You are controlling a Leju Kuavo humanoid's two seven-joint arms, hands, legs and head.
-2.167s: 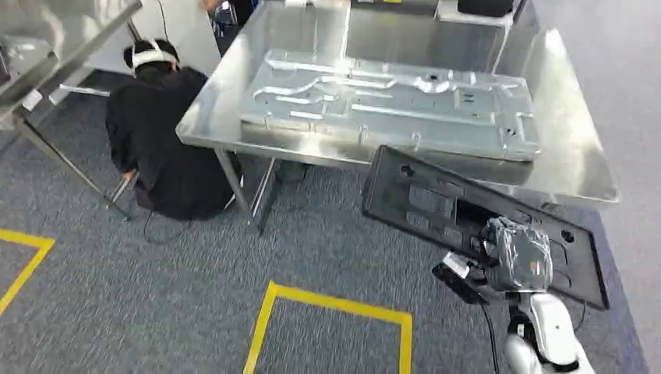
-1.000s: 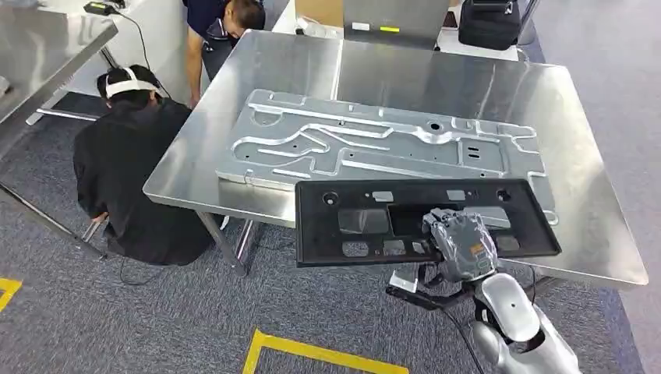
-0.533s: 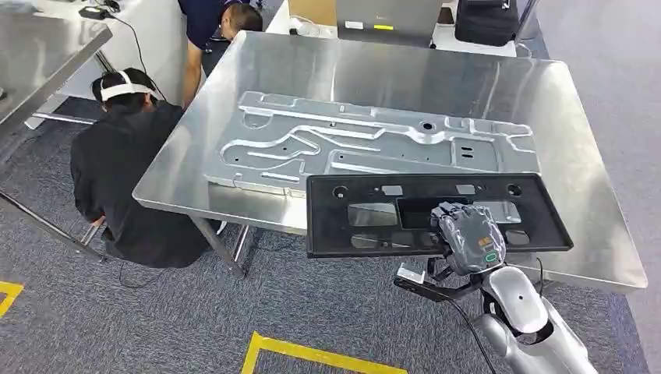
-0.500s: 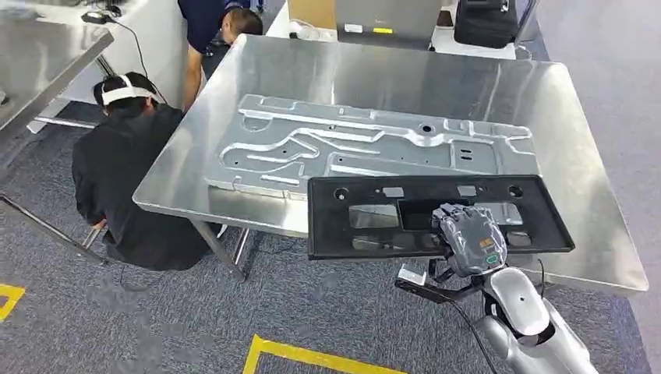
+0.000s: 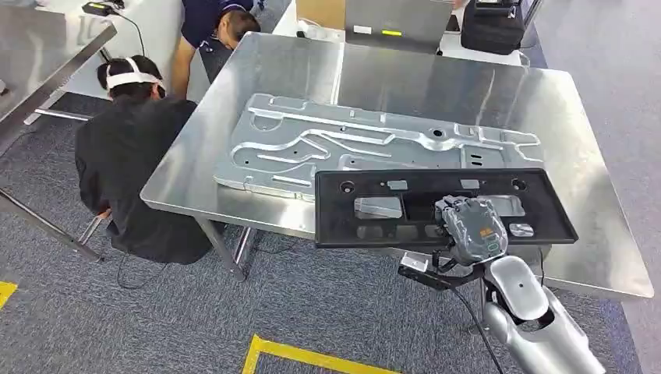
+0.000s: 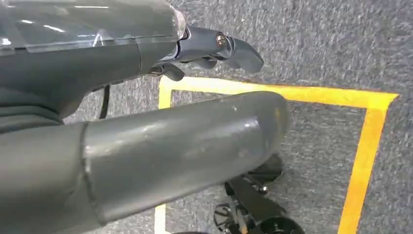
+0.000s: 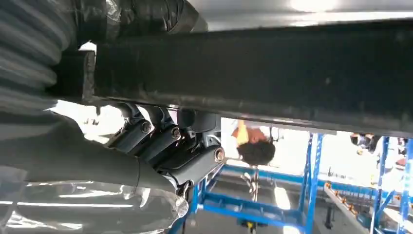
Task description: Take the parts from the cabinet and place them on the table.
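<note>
Count: one flat black plastic panel with rectangular cutouts [image 5: 436, 206], one large stamped silver sheet-metal part [image 5: 366, 148], one steel-topped table [image 5: 577, 257], two people at its far-left corner.

Right hand [image 5: 471, 226] grips the black panel at its near long edge, right of centre; fingers lie over its top, seen in the right wrist view [image 7: 170, 146]. Panel is held roughly level over the table's near edge, its left end overhanging the floor, its far edge overlapping the silver part's near edge. Cannot tell if it touches either.

Silver part lies flat mid-table, long axis left-right.

Left hand [image 6: 146, 136] hangs over grey carpet with yellow floor tape [image 6: 365, 146]; holds nothing, fingers look loosely curled, thumb out. Can't tell for sure how far closed.

One person in black [image 5: 132, 167] with a white headband crouches on the floor left of the table; the other, in dark blue [image 5: 210, 23], bends over beyond.

Versus 0.5 s ago: panel sits slightly farther over the table. Versus 2.2 s ago: it was tilted and short of the table, over the carpet.
</note>
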